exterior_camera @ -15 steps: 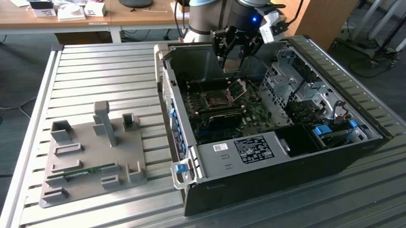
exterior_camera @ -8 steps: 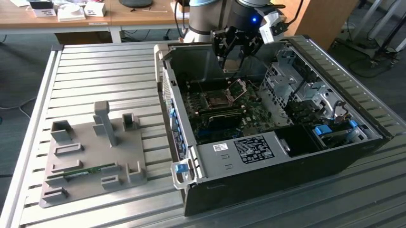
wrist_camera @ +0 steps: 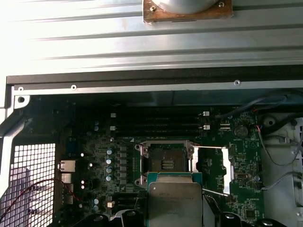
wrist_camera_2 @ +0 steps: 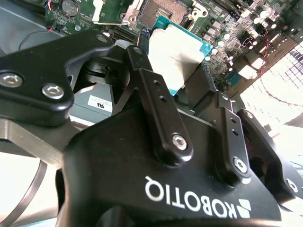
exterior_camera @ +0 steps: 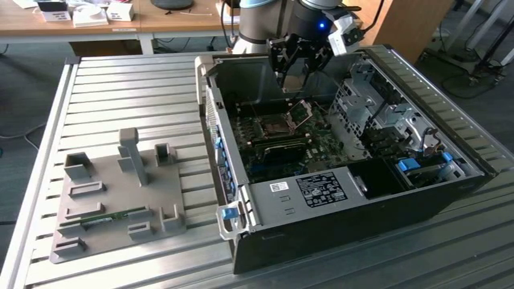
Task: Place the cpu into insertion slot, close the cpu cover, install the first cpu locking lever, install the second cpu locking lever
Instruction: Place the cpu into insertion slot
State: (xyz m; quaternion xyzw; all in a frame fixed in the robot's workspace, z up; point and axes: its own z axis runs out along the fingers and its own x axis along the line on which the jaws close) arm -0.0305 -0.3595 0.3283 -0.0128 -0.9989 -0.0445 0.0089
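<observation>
Above the small square dark insertion slot with its silver metal rim (wrist_camera: 165, 163), and well clear of it in height, the black gripper (wrist_camera_2: 173, 59) hangs inside the open black computer case (exterior_camera: 337, 235), carrying the thin square cpu with its pale silver-grey face and green edge (wrist_camera: 175, 201). Its two black fingers (wrist_camera_2: 154, 94) are drawn in to the chip's width and press on two opposite edges, so the grip is closed on the cpu and on nothing else. In the first wrist view the chip overlaps one rim of the insertion slot rather than covering it, so I judge that the slot lies a little ahead of the gripper as well as below it. The chip's edges run roughly parallel to the slot's rim (being square, it has no long axis; whether its corners match the slot's cannot be told). The slot is bare, its dark contact field exposed on the green circuit board (wrist_camera: 236, 208). Just beside the slot the square silver cpu cover with its cut-out centre (wrist_camera: 227, 163) stands swung open, off the opening, and thin silver wire locking levers (wrist_camera: 208, 147) reach out from the slot on that same side. By count: one cpu, one insertion slot, one cpu cover, apparently two levers, one gripper.
</observation>
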